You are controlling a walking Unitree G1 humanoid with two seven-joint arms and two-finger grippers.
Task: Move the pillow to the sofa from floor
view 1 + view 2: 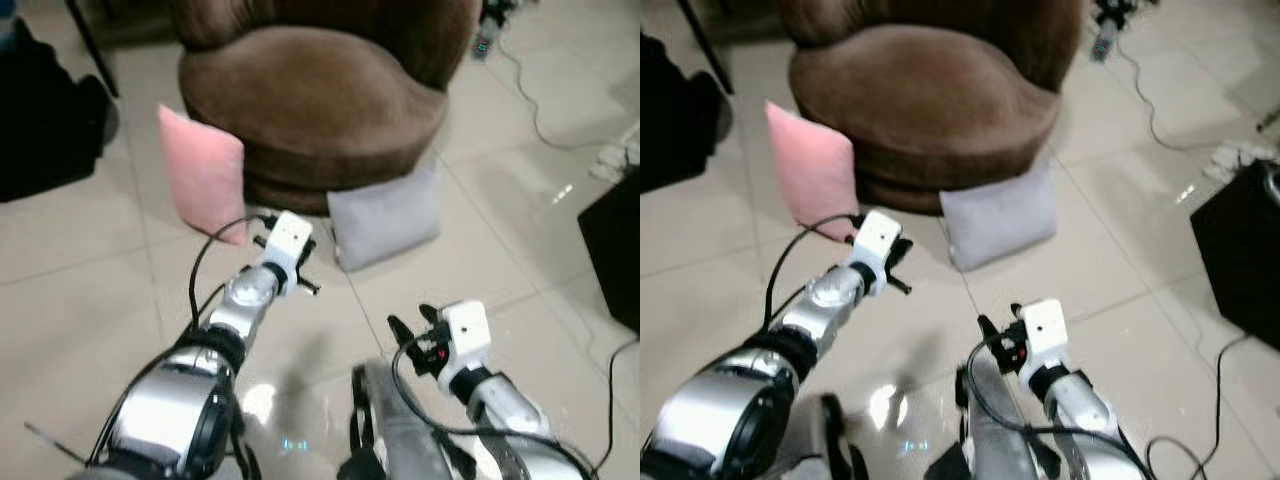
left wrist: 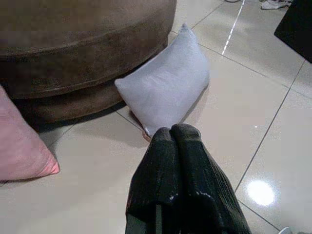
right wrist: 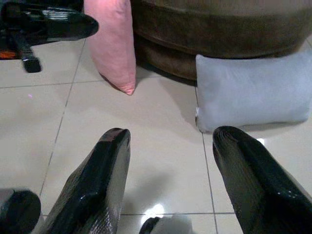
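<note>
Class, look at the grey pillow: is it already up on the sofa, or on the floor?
On the floor. The grey pillow stands on its edge on the tiles, leaning against the base of the brown sofa, whose seat is bare.

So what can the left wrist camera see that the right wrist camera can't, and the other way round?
The left wrist view alone shows the left end effector from behind, its fingers pressed shut, and a black box off on the floor. The right wrist view alone shows the right end effector with its fingers spread open, and the left end effector from the side. Both show the grey pillow and pink pillow leaning against the brown sofa on the tiled floor.
</note>
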